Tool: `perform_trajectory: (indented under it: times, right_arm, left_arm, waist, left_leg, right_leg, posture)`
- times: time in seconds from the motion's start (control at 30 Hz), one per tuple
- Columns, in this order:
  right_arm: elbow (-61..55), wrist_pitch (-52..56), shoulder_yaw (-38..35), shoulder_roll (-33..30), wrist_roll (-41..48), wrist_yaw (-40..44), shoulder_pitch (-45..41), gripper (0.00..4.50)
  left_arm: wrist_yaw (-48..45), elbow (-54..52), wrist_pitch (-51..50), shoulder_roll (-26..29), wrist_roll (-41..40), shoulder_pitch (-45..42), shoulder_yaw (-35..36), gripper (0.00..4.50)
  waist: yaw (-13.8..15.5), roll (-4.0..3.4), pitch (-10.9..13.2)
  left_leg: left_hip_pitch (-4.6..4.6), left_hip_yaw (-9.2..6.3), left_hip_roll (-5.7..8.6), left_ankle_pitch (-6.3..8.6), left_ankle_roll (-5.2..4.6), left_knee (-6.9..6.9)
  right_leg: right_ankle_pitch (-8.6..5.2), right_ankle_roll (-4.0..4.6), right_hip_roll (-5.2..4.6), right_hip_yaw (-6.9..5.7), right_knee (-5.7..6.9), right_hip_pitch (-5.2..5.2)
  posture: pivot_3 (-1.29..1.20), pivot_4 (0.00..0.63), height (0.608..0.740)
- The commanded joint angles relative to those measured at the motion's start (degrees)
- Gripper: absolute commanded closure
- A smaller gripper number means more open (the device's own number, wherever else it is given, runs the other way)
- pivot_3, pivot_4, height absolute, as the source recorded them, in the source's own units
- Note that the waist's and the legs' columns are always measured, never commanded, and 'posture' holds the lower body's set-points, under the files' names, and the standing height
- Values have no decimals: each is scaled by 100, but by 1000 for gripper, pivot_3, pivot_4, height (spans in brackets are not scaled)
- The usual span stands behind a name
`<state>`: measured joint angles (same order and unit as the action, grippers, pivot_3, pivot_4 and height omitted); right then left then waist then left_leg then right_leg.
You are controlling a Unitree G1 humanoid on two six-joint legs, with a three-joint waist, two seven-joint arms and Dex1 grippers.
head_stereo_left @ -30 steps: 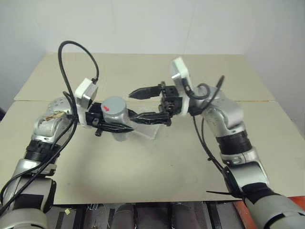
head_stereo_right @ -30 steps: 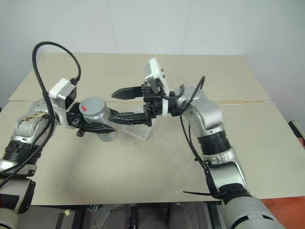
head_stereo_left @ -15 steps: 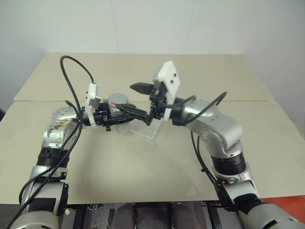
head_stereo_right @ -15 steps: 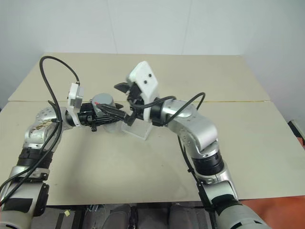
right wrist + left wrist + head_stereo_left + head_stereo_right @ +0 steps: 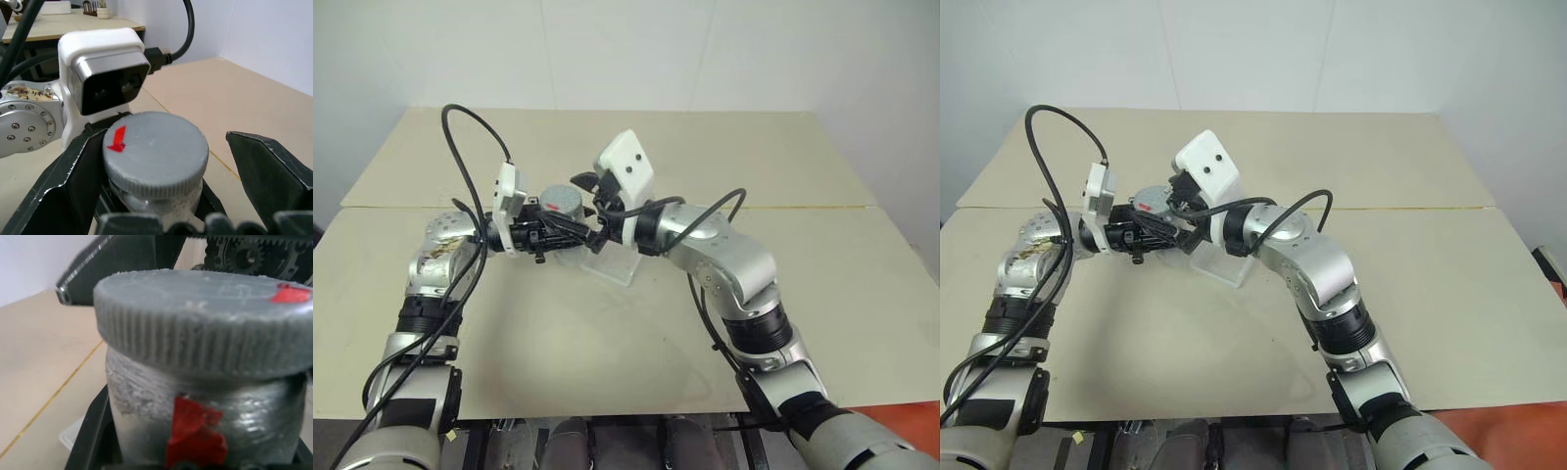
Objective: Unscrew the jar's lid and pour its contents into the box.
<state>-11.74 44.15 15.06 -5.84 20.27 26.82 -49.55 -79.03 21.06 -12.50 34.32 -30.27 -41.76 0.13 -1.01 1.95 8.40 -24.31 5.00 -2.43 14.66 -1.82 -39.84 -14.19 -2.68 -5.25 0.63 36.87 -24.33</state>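
Note:
My left gripper [image 5: 556, 228] is shut on the body of the jar [image 5: 146, 411], a silvery cylinder with a red patch, and holds it upright above the table. The grey ribbed lid [image 5: 156, 147] with a red arrow sits on the jar. My right gripper [image 5: 166, 136] is open and straddles the lid, one finger [image 5: 73, 171] close to its rim and the other finger [image 5: 264, 161] standing apart. The clear plastic box [image 5: 613, 264] rests on the table just below and to the right of the jar. The contents are hidden inside the jar.
The beige table [image 5: 607, 343] has a seam line [image 5: 842, 207] across its far half. The left arm's white wrist camera [image 5: 100, 68] and its black cable [image 5: 475, 127] sit to the left of the jar. The right arm's white camera block [image 5: 626, 171] is to the right of the jar.
My right gripper has swung left and turned, so its open fingers now straddle the lid. The left gripper has carried the jar slightly farther from me.

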Motion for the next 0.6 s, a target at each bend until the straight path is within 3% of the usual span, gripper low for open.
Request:
perform_trajectory:
  times: [0.03, 0.6]
  right_arm:
    - [-129, -75, -161, 33, -27, -46, -191, 51]
    - [-436, -12, -346, -412, 62, 47, 178, 51]
  left_arm:
    - [-67, -151, 29, 41, 4, -46, 153, 2560]
    - [-111, -469, -161, 149, -79, 176, 351, 2560]
  waist:
    - [0, 0, 0]
    - [0, 0, 0]
  left_leg:
    - [0, 0, 0, 0, 0, 0]
    - [0, -5, -1, 6, -10, 0]
  right_leg:
    - [0, 0, 0, 0, 0, 0]
    - [0, 0, 0, 0, 0, 1]
  posture:
    - [0, 150, 740]
    - [0, 150, 740]
